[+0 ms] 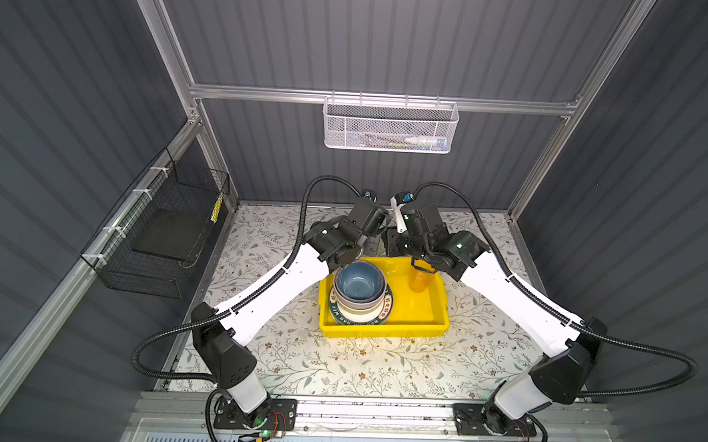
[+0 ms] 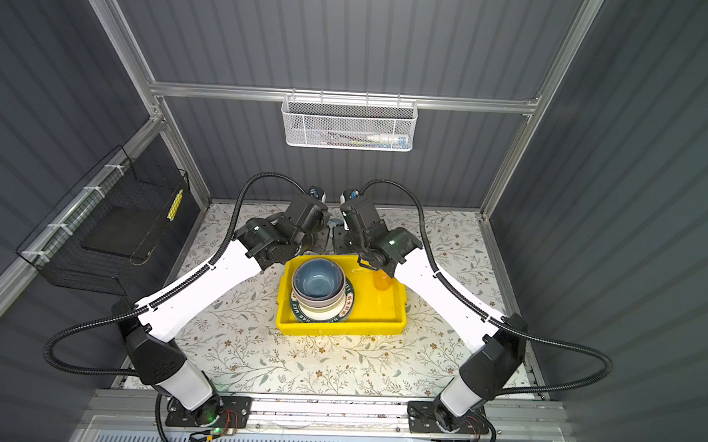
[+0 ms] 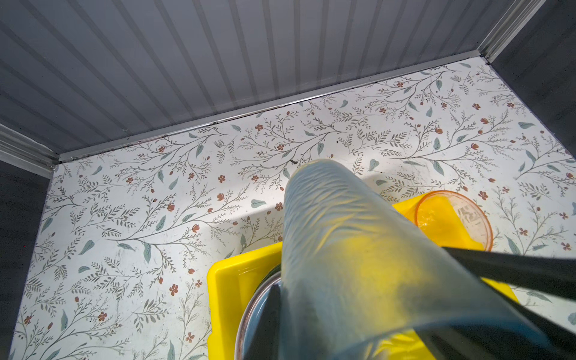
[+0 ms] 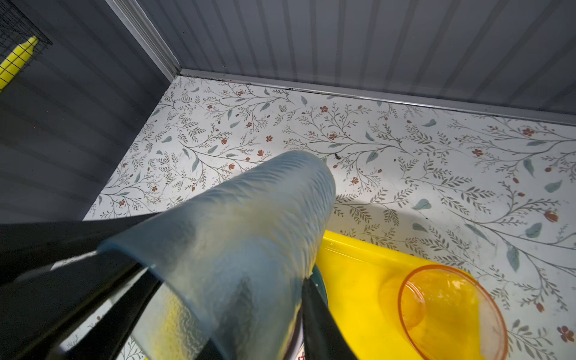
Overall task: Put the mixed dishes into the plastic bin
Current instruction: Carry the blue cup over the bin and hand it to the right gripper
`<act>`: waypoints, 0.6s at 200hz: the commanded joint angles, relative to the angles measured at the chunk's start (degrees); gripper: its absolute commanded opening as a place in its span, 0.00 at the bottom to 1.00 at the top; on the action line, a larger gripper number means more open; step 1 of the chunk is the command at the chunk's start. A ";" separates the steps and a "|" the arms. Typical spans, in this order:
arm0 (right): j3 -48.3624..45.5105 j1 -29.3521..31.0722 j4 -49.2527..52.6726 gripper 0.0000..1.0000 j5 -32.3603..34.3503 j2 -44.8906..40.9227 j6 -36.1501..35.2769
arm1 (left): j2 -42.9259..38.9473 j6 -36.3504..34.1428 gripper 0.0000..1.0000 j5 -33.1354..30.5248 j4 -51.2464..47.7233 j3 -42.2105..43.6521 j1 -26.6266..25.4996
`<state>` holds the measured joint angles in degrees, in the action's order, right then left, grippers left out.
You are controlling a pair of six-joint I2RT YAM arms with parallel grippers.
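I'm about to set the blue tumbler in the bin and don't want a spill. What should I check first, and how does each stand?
1. Grip of left hand on blue tumbler: ok, shut.
2. Grip of right hand on it: cannot tell.
3. Tumbler upright: not ok, lies tilted.
4. Bare floor in yellow bin: ok, on the robot's side of orange tumbler.
5. That tumbler standing upright: ok.
6. Seating of bowl stack on plates: ok.
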<state>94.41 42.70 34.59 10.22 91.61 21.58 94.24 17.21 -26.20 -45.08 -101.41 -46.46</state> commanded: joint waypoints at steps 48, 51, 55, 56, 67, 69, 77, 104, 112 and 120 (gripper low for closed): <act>0.79 -0.73 1.20 0.09 1.57 -0.42 -0.67 | -4.23 -1.99 0.19 8.81 1.84 0.60 -0.45; 0.66 -0.77 1.08 0.09 1.28 -0.53 -0.60 | -4.30 -1.93 0.19 9.08 1.77 0.66 -0.47; 0.46 -0.73 0.93 0.08 0.79 -0.79 -0.54 | -4.32 -1.85 0.19 9.48 1.56 0.57 -0.48; 0.40 -0.75 0.84 0.08 0.65 -0.85 -0.51 | -4.37 -1.80 0.19 9.57 1.53 0.54 -0.48; -0.22 -0.77 0.24 0.07 -0.49 -1.65 -0.23 | -4.41 -1.35 0.20 10.66 0.65 0.30 -0.40; -0.31 -0.84 0.11 0.07 -0.69 -1.80 -0.16 | -4.41 -1.32 0.21 10.97 0.44 0.21 -0.44; -0.78 -0.82 -0.12 0.06 -1.33 -2.50 0.03 | -4.49 -1.04 0.22 11.96 -0.15 0.13 -0.43; -1.81 -0.94 -0.42 0.02 -2.30 -4.69 0.39 | -6.10 -0.31 0.26 15.42 -0.71 1.11 -0.47; -2.10 -0.94 -0.39 0.02 -2.46 -5.25 0.44 | -6.71 0.03 0.28 16.07 -0.80 1.48 -0.45; -2.42 -0.95 -0.39 0.02 -2.64 -5.94 0.48 | -7.33 0.19 0.30 16.70 -0.89 1.73 -0.48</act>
<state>92.23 41.56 36.71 10.07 89.65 21.87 89.56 16.95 -14.52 -44.60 -100.88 -47.05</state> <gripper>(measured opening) 0.084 0.280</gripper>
